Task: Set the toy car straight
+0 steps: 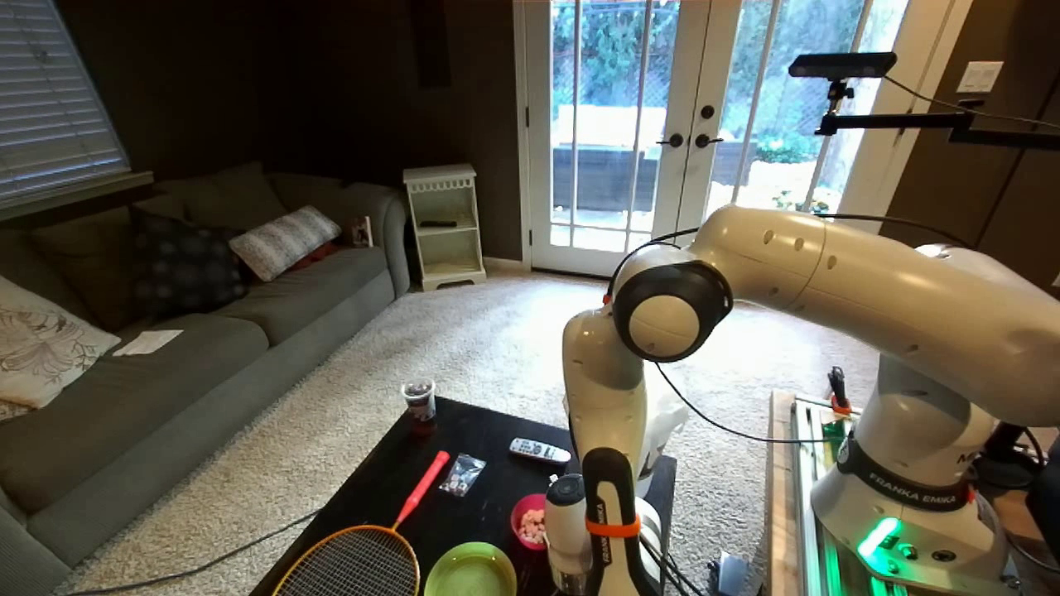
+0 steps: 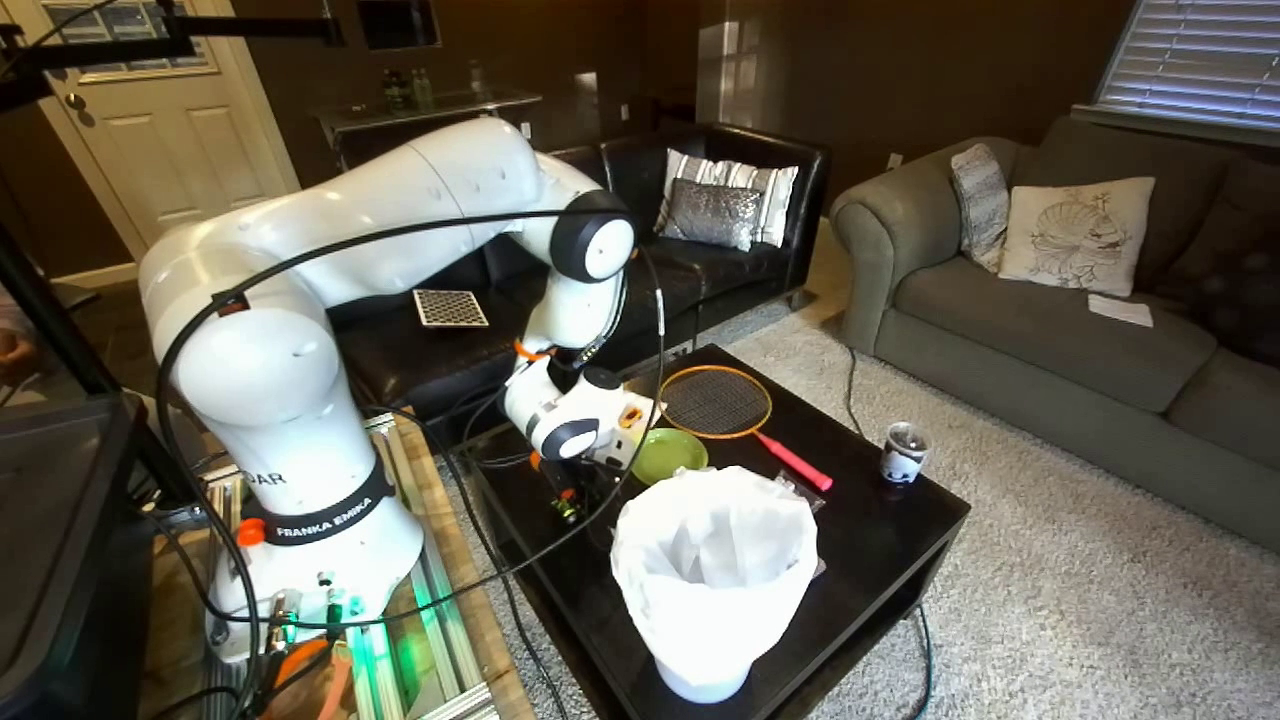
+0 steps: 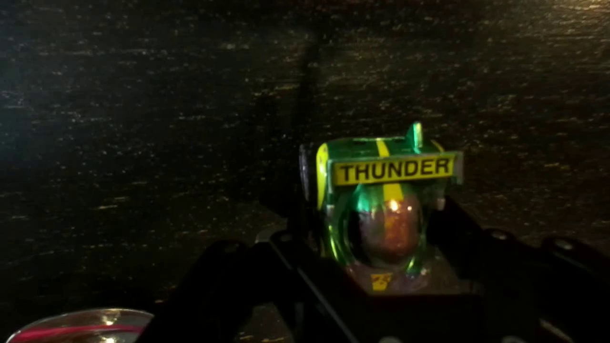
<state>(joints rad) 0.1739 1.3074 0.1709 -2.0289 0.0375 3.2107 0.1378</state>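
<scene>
The toy car (image 3: 381,166) is shiny green with yellow stripes, a clear dome and a yellow "THUNDER" label on its wing. In the wrist view it sits between the two dark fingers of my gripper (image 3: 369,221), which press close on both its sides. The fingers hide its lower sides and part of its front. In an exterior view the car (image 2: 567,508) shows small and green at the fingertips of the gripper (image 2: 585,488), over the near-side edge of the black table. I cannot tell whether it touches the table. In the other exterior picture the arm hides both.
On the black table (image 1: 464,422) are a green plate (image 1: 472,571), a pink bowl (image 1: 530,521), a racket (image 1: 356,563), a remote (image 1: 540,450), a small bag (image 1: 462,474) and a cup (image 1: 420,401). A white-lined bin (image 2: 715,560) stands near the gripper. Cables hang around the arm.
</scene>
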